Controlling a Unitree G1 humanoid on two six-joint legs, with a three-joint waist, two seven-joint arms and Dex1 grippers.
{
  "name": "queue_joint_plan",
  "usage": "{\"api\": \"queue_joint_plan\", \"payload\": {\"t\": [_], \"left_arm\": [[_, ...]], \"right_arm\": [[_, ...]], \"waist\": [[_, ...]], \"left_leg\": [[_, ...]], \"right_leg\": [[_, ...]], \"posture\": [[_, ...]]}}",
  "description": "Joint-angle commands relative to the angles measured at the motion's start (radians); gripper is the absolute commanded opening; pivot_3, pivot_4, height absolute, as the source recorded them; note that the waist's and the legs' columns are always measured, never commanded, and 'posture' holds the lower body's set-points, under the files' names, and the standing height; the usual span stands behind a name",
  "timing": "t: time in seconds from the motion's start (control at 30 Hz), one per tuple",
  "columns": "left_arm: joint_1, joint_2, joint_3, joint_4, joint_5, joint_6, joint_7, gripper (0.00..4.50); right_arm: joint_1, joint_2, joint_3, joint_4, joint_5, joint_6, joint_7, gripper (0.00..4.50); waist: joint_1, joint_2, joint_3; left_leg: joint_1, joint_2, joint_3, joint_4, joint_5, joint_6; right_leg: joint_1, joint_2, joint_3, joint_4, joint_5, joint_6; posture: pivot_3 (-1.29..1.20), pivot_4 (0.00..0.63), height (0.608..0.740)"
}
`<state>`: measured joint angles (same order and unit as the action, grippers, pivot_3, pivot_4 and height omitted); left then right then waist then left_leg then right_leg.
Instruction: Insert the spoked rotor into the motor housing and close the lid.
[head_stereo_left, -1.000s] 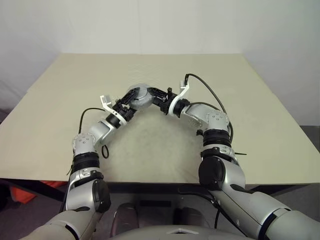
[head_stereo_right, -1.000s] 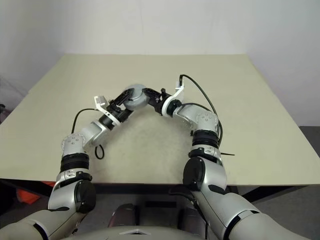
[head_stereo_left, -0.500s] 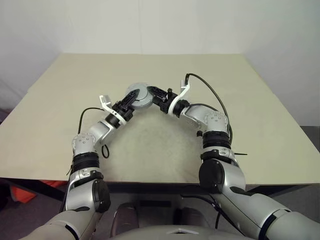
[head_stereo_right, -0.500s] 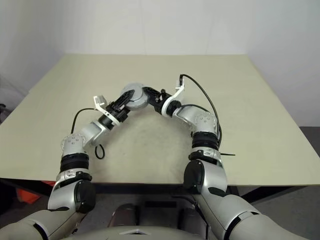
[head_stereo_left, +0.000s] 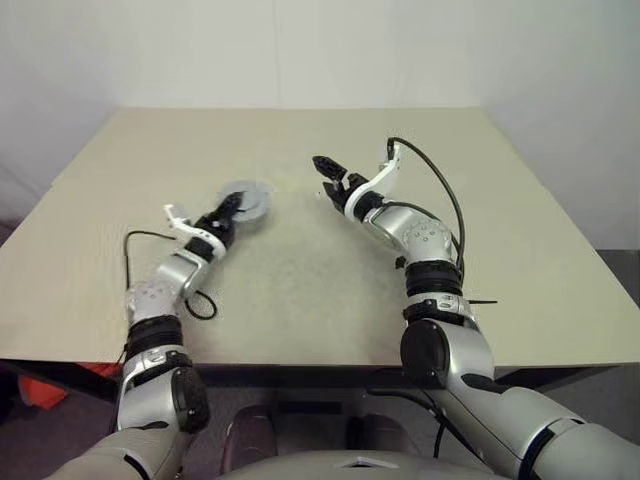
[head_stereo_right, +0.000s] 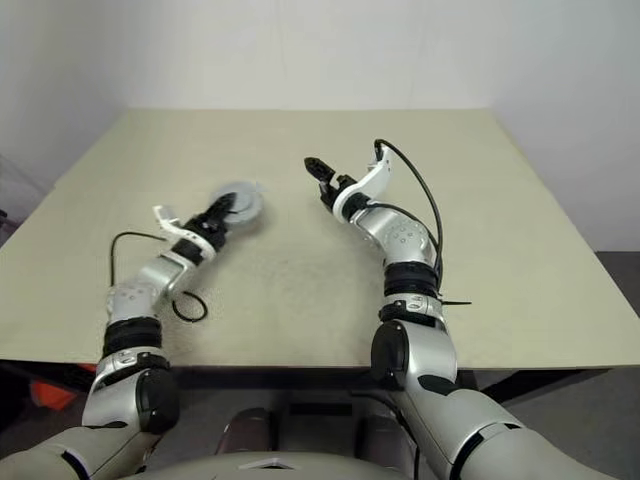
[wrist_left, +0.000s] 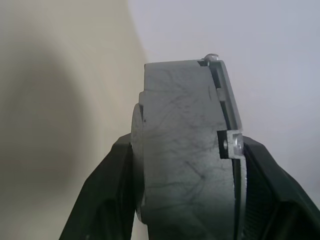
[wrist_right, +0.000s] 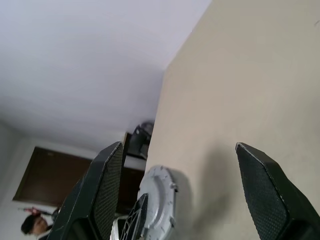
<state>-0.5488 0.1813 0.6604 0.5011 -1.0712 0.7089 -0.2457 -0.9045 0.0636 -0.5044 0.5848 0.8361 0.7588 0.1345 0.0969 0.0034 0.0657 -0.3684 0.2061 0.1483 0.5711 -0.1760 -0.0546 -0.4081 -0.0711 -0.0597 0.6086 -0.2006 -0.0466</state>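
No legible text, labels, brands, numbers or signs on any surface in any view.

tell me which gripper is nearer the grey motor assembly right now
Left. The left gripper is shut on the motor assembly, its fingers clamping both sides. The right gripper is open and empty, off to the assembly's right above the table.

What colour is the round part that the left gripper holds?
Light grey metal: the closed motor housing, best seen in the left wrist view.
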Motion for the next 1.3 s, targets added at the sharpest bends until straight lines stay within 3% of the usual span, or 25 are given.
{"api": "queue_joint_plan", "payload": {"t": [0.03,0.4,0.63,0.8,1.1,1.3], "left_arm": [[-0.018,0.026,0.05,-0.008,0.0,-0.067,0.047,2.25],[-0.038,0.02,0.076,0.021,0.039,-0.133,0.146,2.25],[-0.024,0.042,0.089,0.03,0.065,-0.171,0.183,4.47],[-0.011,0.059,0.094,0.023,0.084,-0.199,0.197,4.47],[-0.022,0.188,0.123,0.114,0.178,-0.337,0.244,4.47],[0.013,0.185,-0.03,0.004,0.36,-0.476,0.14,4.47]], "right_arm": [[-0.018,-0.007,-0.005,-0.022,0.025,-0.008,0.015,4.05],[-0.041,0.002,0.009,0.022,0.005,-0.028,0.029,4.05],[-0.055,-0.002,0.016,0.081,-0.014,-0.039,0.04,4.08],[-0.079,-0.018,0.026,0.158,-0.039,-0.047,0.068,4.08],[-0.129,-0.047,0.056,0.249,-0.074,-0.003,0.156,4.08],[-0.044,-0.053,0.216,0.098,-0.224,-0.202,0.319,4.08]], "waist": [[0.002,0.0,0.0],[0.01,-0.004,0.001],[0.007,-0.004,0.0],[-0.001,-0.004,0.0],[0.0,-0.004,0.0],[0.022,-0.008,-0.001]], "left_leg": [[0.0,0.0,0.0,0.0,0.0,0.0],[0.0,0.0,-0.001,0.005,0.0,0.0],[0.001,0.0,-0.001,0.005,0.0,0.0],[0.002,0.0,0.0,0.006,0.0,0.0],[0.003,0.001,-0.001,0.006,0.001,-0.001],[0.001,0.001,-0.001,0.007,0.0,-0.001]], "right_leg": [[0.0,0.0,0.0,0.0,0.0,0.0],[0.002,0.0,0.0,0.001,0.001,0.0],[0.002,0.0,0.0,0.003,0.001,0.0],[0.002,0.0,0.0,0.005,0.0,-0.003],[0.001,0.0,0.0,0.007,0.0,-0.004],[0.002,-0.003,0.0,0.006,0.0,-0.004]], "posture": [[0.0,0.0,0.74],[0.0,0.0,0.74],[0.0,0.0,0.74],[0.0,0.0,0.74],[0.0,0.0,0.74],[0.0,0.0,0.74]]}}
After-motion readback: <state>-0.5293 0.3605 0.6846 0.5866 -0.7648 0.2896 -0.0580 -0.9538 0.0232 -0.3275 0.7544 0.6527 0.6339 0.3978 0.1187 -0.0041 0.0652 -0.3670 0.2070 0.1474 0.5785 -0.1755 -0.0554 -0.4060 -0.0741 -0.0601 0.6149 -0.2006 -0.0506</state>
